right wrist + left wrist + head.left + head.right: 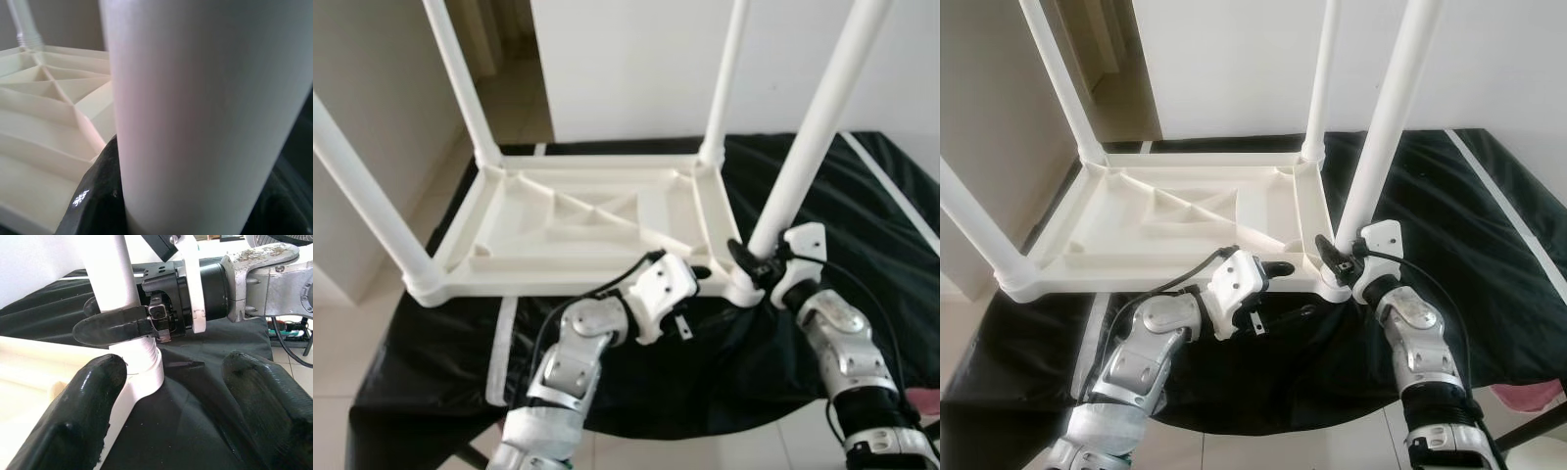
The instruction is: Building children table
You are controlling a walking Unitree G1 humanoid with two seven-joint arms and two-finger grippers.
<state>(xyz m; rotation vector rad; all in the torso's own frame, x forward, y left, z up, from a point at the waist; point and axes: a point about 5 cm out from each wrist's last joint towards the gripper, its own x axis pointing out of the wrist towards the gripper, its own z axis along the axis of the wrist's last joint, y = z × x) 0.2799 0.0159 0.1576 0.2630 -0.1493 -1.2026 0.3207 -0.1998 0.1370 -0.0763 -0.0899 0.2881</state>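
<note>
A white plastic children's table (578,220) lies upside down on a black cloth (862,215), its four legs pointing up. My right gripper (1334,257) is shut around the base of the near right leg (813,137), just above the corner socket. In the right wrist view that leg (195,112) stands between the black fingers (98,196). My left gripper (1288,292) is open at the table's near edge, beside the same corner. One finger lies over the rim and the other hangs below it. The left wrist view shows the leg base (139,362) by one fingertip.
The cloth covers a low surface whose near edge drops to tiled floor (705,450). A white wall (636,59) stands behind, with a doorway at back left. A pink item (1528,397) lies at the near right. The other three legs rise around the tabletop.
</note>
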